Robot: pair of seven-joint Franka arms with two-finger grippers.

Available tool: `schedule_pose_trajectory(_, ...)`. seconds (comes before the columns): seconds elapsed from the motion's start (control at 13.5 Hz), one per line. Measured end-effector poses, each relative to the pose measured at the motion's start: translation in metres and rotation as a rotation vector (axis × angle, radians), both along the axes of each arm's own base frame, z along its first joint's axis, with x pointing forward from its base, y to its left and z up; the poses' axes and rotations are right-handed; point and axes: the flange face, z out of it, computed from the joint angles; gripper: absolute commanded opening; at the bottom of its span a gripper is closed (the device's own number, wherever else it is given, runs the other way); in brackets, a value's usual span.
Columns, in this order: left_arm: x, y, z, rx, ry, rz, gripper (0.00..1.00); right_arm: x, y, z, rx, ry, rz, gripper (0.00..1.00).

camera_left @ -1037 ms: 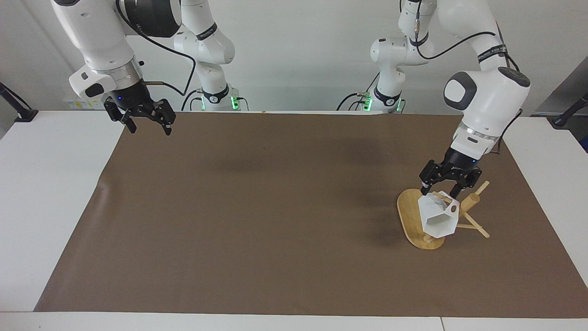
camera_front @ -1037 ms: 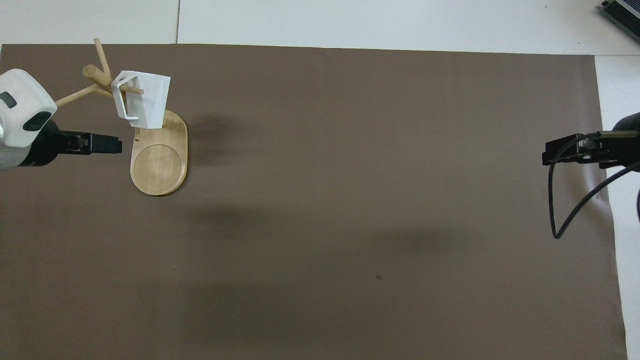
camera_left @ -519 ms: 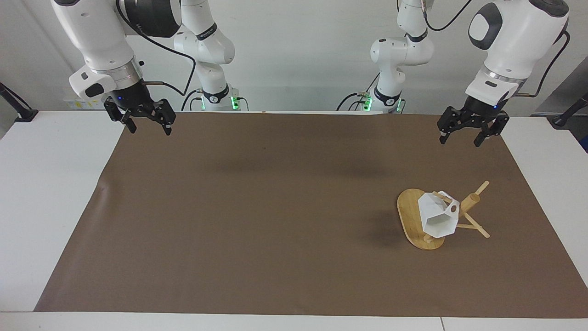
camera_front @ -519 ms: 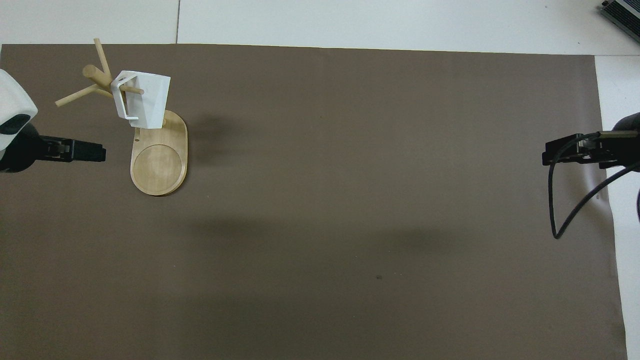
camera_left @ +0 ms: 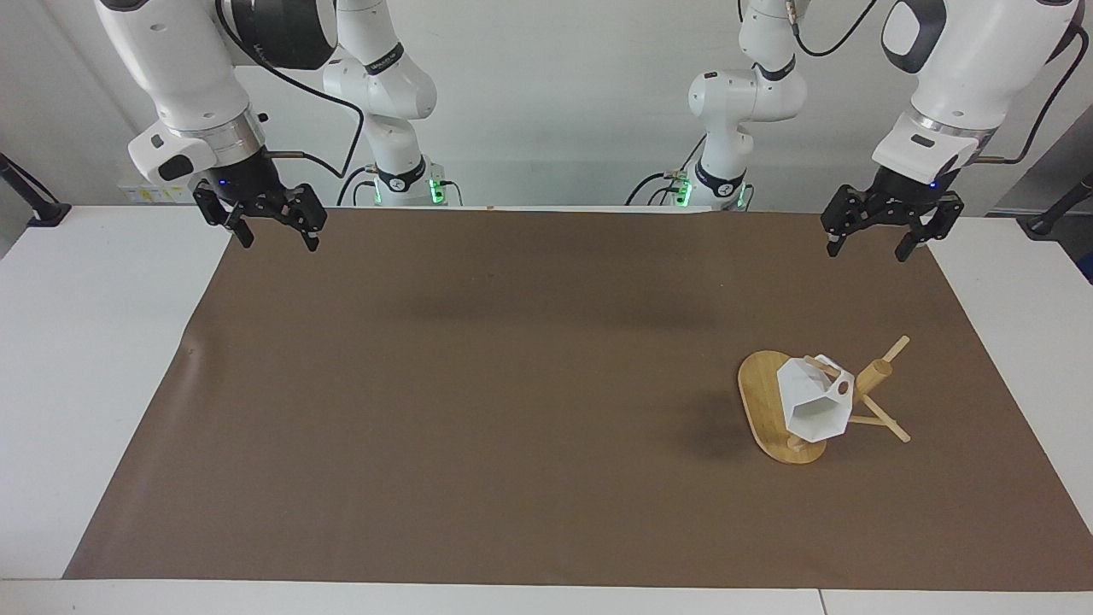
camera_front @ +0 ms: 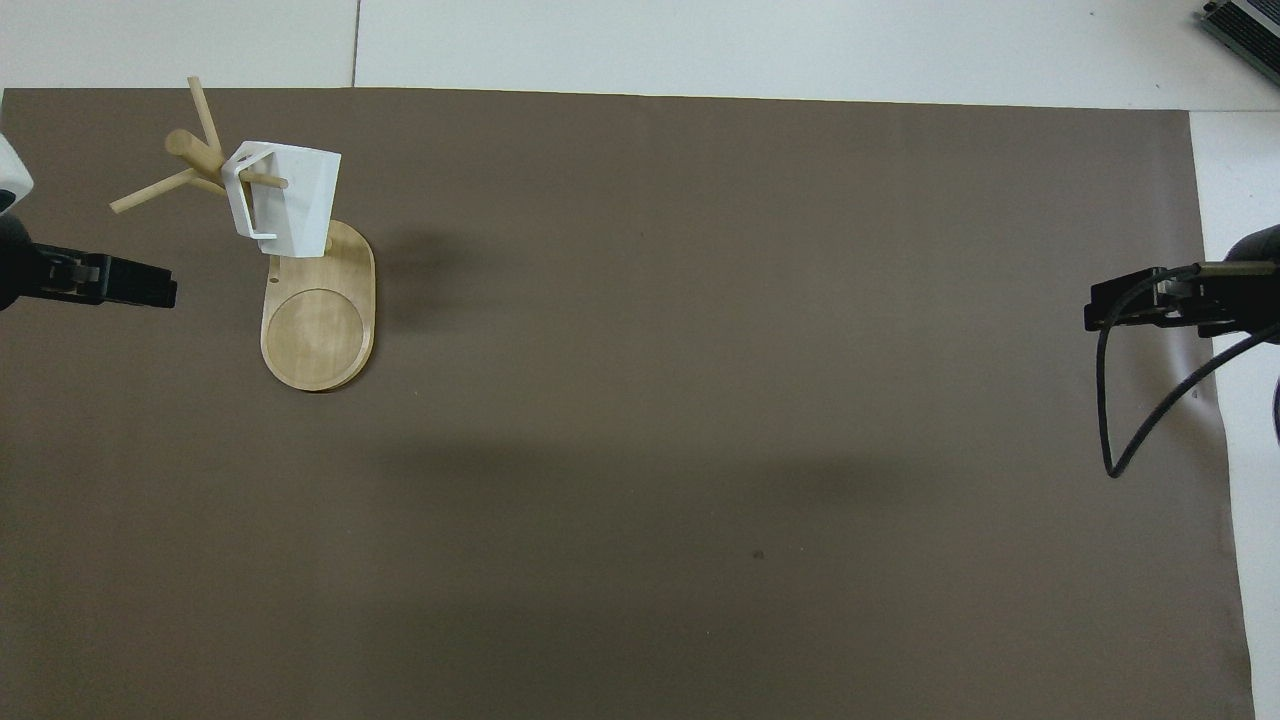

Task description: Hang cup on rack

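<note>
The left gripper [camera_left: 869,236], jaws spread wide and holding nothing, hangs over the brown mat's [camera_left: 478,384] corner at its own end of the surface [camera_left: 85,359]. The right gripper [camera_left: 271,231], equally wide and empty, waits over the mat's corner at the right arm's end. The small white faceted cup [camera_left: 813,400] hangs by its pierced handle on a peg of the light bamboo rack [camera_left: 768,408], toward the left arm's end, well clear of both grippers. Most of the mat lies bare between them.

White jointed arms, black claws, black cables
</note>
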Motion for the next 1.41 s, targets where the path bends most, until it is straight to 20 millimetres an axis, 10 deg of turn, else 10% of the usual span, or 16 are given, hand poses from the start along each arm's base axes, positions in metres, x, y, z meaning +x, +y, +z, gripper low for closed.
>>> schedule_pose_trajectory(1.41, -0.013, 0.011, 0.005, 0.019, 0.062, 0.013, 1.00, 0.000, 0.000, 0.000, 0.000, 0.000, 0.000, 1.00)
